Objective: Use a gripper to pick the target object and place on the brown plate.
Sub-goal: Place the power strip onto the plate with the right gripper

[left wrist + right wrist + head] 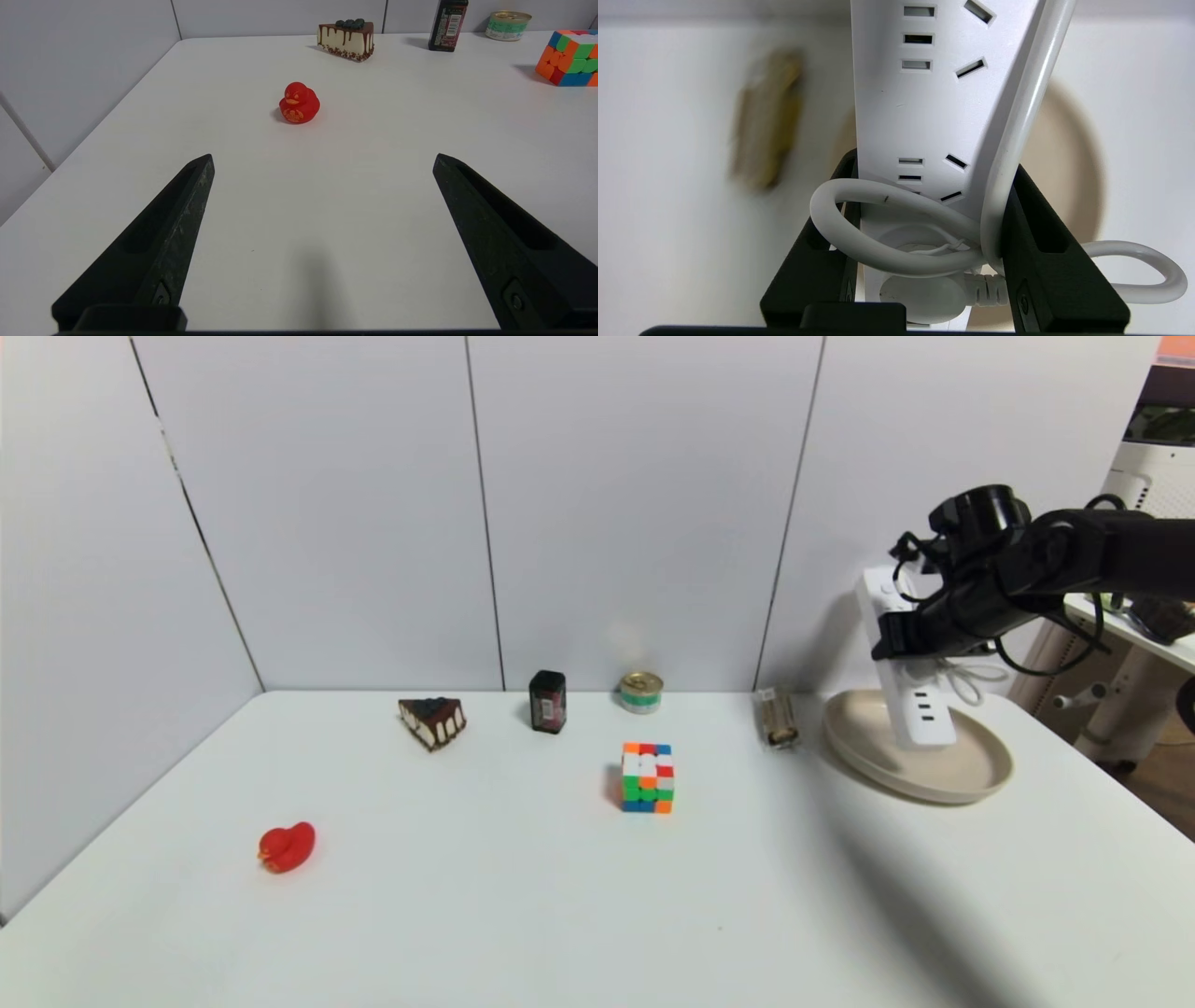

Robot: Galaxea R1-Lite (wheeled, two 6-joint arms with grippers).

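Note:
My right gripper (910, 649) is shut on the white power strip (920, 709) and holds it nearly upright. The strip's lower end is down in the beige-tan plate (971, 779) at the table's far right; I cannot tell whether it touches. In the right wrist view the black fingers (1036, 242) clamp the strip (924, 107) and its coiled white cord (859, 242), with the plate (1069, 177) behind. My left gripper (322, 161) is open and empty, low over the table's near left; it does not show in the head view.
A multicoloured cube (648, 777) sits mid-table. A clear-wrapped packet (777, 719) lies just left of the plate. A tin (641, 692), a dark box (548, 701) and a cake slice (432, 721) line the back. A red duck (286, 847) is near left.

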